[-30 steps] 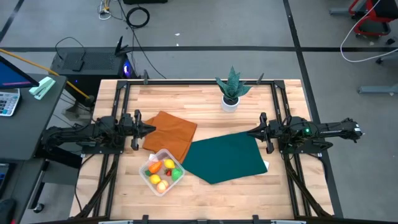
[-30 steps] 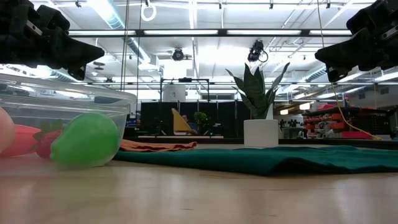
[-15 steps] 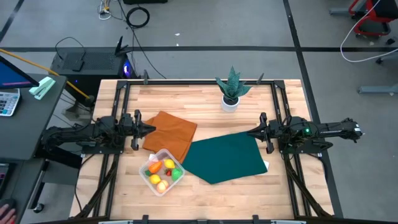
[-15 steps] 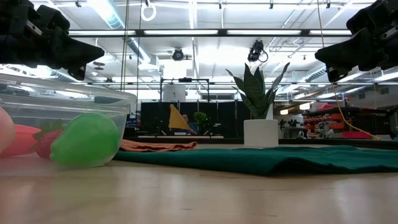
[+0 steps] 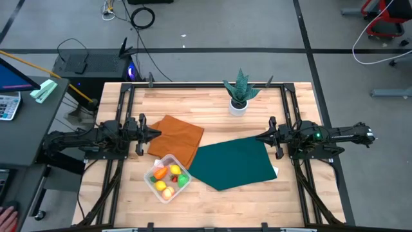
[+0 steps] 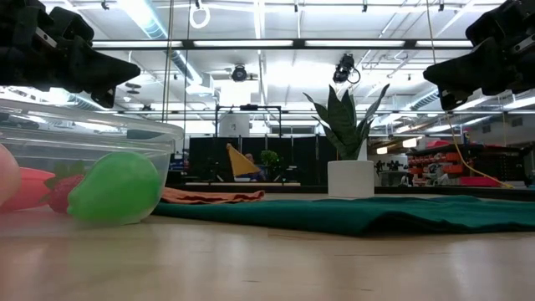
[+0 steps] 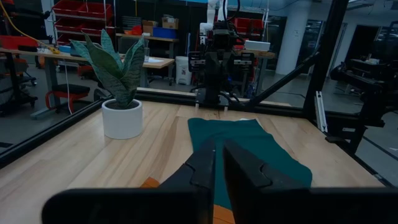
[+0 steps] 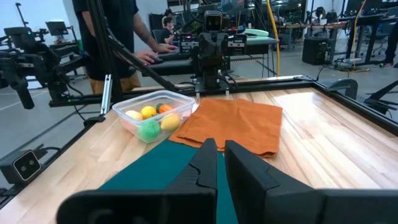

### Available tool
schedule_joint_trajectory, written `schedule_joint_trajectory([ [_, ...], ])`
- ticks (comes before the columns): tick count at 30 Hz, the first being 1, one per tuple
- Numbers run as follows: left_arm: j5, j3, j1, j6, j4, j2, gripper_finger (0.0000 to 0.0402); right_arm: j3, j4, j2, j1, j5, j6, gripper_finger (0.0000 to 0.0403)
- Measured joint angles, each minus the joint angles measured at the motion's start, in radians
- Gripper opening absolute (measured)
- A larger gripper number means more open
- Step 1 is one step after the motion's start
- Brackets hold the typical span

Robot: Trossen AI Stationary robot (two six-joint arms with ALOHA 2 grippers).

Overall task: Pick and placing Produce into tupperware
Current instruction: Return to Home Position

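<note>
The clear tupperware (image 5: 152,184) stands on the table's near left part, with several pieces of produce (image 5: 168,178) lying inside: yellow, orange, red and green. The right wrist view shows the tub (image 8: 127,106) with the produce (image 8: 149,121) inside, and the low view shows a green piece (image 6: 117,188) behind its wall. My left gripper (image 5: 158,134) hovers shut above the table's left side, pointing level toward the middle. My right gripper (image 5: 259,136) hovers shut at the right side, facing the middle. Neither has anything between its fingers.
An orange cloth (image 5: 177,138) lies just beyond the tub, and a dark green cloth (image 5: 232,164) is spread in the middle. A spiky plant in a white pot (image 5: 239,96) stands at the far edge. Black frame rails (image 5: 122,167) run along both sides.
</note>
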Motion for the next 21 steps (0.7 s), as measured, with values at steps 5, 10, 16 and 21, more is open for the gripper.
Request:
schedule_joint_trajectory([
  [5,0.000,0.000,0.000,0.000,0.000,0.000,0.0028,0.000,0.000,0.000,0.000,0.000,0.000,0.0001],
  [10,0.000,0.000,0.000,0.000,0.000,0.000,0.0034,0.000,0.000,0.000,0.000,0.000,0.000,0.0001],
  [16,0.000,0.000,0.000,0.000,0.000,0.000,0.0040,0.000,0.000,0.000,0.000,0.000,0.000,0.0001],
  [21,0.000,0.000,0.000,0.000,0.000,0.000,0.0032,0.000,0.000,0.000,0.000,0.000,0.000,0.0001],
])
